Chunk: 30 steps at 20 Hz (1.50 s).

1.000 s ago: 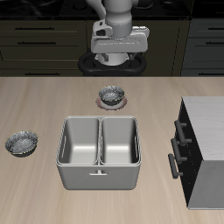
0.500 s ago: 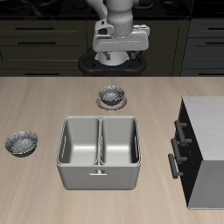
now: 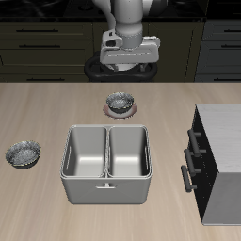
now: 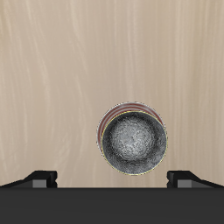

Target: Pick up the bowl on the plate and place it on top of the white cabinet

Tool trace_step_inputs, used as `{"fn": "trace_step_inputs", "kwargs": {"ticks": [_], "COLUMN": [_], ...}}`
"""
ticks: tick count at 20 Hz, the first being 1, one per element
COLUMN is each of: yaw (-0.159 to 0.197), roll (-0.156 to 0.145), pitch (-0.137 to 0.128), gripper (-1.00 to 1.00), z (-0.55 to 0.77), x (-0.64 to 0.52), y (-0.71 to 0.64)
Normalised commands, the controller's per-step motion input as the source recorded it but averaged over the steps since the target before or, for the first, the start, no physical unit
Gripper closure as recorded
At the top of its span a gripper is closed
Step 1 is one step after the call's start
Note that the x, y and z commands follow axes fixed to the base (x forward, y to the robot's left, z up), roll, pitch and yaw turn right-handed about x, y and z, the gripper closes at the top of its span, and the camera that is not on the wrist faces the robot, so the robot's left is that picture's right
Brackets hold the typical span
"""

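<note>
The bowl (image 3: 120, 100), grey and speckled, sits on the plate (image 3: 120, 112), whose reddish-pink rim just shows around it, behind the metal tub. In the wrist view the bowl (image 4: 132, 140) fills the plate (image 4: 131, 107) almost fully. My gripper (image 3: 126, 64) hangs above and behind the bowl, open and empty. Its fingertips (image 4: 40, 178) are spread wide, apart from the bowl. The white cabinet (image 3: 226, 136), with a light top, dark front and black bar handles, stands beside the tub near the table's front edge.
A grey two-compartment metal tub (image 3: 106, 165) stands in the middle, between the bowl and the front edge. A second speckled bowl (image 3: 24, 152) lies on the bare table on the tub's other side from the cabinet. Dark cupboards line the back.
My gripper has dropped a little and shifted slightly toward the bowl. The bowls, plate, tub and cabinet have not moved.
</note>
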Motion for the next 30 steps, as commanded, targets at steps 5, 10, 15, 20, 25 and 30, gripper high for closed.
{"fn": "trace_step_inputs", "kwargs": {"ticks": [5, 10, 15, 20, 25, 30], "yaw": [0.008, -0.001, -0.024, 0.005, 0.003, 0.002], "roll": [0.003, -0.020, -0.003, -0.006, -0.003, 0.012], "pitch": [0.054, 0.029, 0.061, 0.053, 0.025, 0.044], "gripper": [-1.00, -1.00, -1.00, -1.00, -1.00, -1.00], "z": [-0.35, -0.33, -0.40, -0.34, -0.17, -0.22], "x": [0.02, -0.01, -0.04, 0.02, 0.01, 0.03], "y": [0.00, -0.05, -0.04, 0.01, 0.02, 0.05]}}
